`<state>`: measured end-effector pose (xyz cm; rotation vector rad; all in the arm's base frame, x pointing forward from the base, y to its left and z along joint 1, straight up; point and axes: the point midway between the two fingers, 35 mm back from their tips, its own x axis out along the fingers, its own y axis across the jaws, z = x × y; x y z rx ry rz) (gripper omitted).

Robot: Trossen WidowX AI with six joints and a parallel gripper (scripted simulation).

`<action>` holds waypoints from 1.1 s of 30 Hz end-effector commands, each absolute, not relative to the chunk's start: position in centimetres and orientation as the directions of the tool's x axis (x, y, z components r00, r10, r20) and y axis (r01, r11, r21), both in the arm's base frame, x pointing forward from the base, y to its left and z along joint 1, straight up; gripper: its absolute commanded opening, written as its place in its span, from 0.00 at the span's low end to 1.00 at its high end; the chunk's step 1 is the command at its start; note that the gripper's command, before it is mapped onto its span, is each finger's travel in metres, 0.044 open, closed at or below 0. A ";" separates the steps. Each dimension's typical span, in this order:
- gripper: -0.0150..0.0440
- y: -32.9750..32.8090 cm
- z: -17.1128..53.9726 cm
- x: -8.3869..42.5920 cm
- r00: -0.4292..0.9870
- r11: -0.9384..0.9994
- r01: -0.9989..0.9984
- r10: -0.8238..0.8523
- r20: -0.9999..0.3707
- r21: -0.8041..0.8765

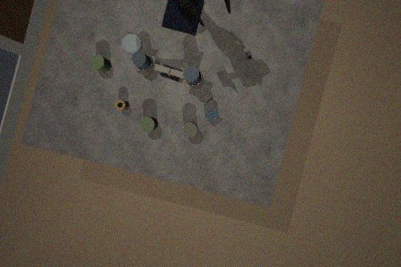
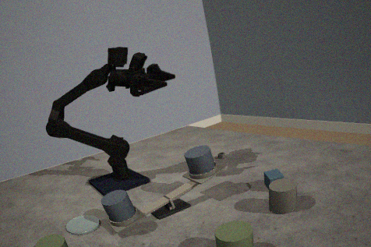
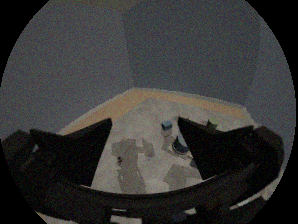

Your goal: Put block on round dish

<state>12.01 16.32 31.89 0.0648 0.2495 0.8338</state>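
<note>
Two blue-grey cups stand on a small balance [image 1: 163, 67] [image 2: 156, 205]. The dish-side cup [image 1: 141, 59] [image 2: 118, 206] is on the lower end, and the far cup [image 1: 192, 75] [image 2: 200, 161] is on the raised end; both lean with the tilted beam. One cup [image 3: 181, 145] shows partly behind a finger in the wrist view. No block shows under either cup. The pale round dish [image 1: 131, 43] [image 2: 83, 225] lies beside the lower cup and bears nothing. My gripper [image 1: 216, 18] [image 2: 170, 79] [image 3: 145, 120] is open and empty, high above the floor and well above both cups.
A blue cube [image 1: 211, 115] [image 2: 273, 178] [image 3: 166, 125] lies beside a grey-brown cylinder [image 1: 190, 128] [image 2: 283, 198]. Green cylinders [image 1: 98, 61] [image 1: 147, 124] [image 2: 234, 236] and a yellow ring [image 1: 116, 104] stand around. A small dark object [image 1: 248, 56] [image 2: 221, 155] lies beyond the raised cup.
</note>
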 end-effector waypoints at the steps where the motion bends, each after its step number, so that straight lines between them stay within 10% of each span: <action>1: 1.00 15.3 30.9 13.7 0.700 0.744 -0.657 0.661 -0.269 0.119; 33: 1.00 2.9 24.8 19.7 0.689 0.989 -0.135 0.055 -0.723 -0.053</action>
